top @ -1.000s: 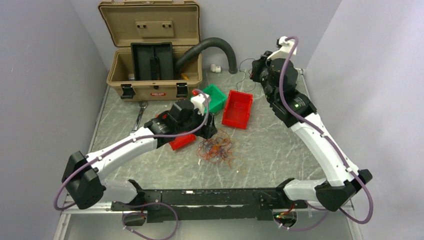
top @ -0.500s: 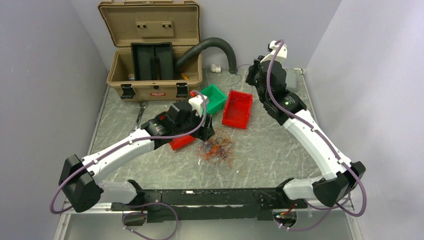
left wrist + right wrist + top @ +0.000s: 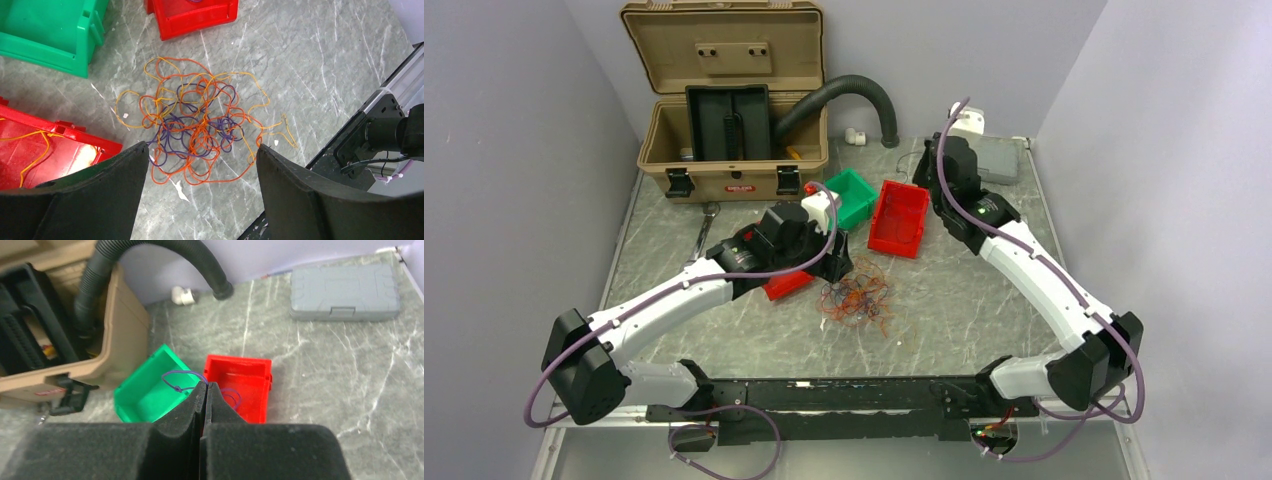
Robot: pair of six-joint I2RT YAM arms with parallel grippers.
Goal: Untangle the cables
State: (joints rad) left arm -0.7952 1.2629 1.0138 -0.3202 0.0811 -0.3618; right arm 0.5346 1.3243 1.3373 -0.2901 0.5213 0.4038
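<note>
While most of the cables point(image 3: 200, 132) are lying in one messy ball on the desk point(image 3: 320, 60), I am only getting started on this job. The ball is sitting right under my left gripper point(image 3: 201, 150), which is hanging above it with its jaws spread wide, touching nothing. One yellow strand point(image 3: 37, 150) is lying by itself in the near red bin point(image 3: 75, 150), just beside the ball. My right gripper point(image 3: 205, 386) is up at the back, well apart from the ball. Its jaws are pressed together, pinching one purple strand point(image 3: 175, 374) that is looping out over the green bin point(image 3: 145, 395) and the far red bin point(image 3: 250, 385). So I am guessing only a couple of strands are out. Nearly all the orange, yellow and purple ones are waiting to be pulled apart.
</note>
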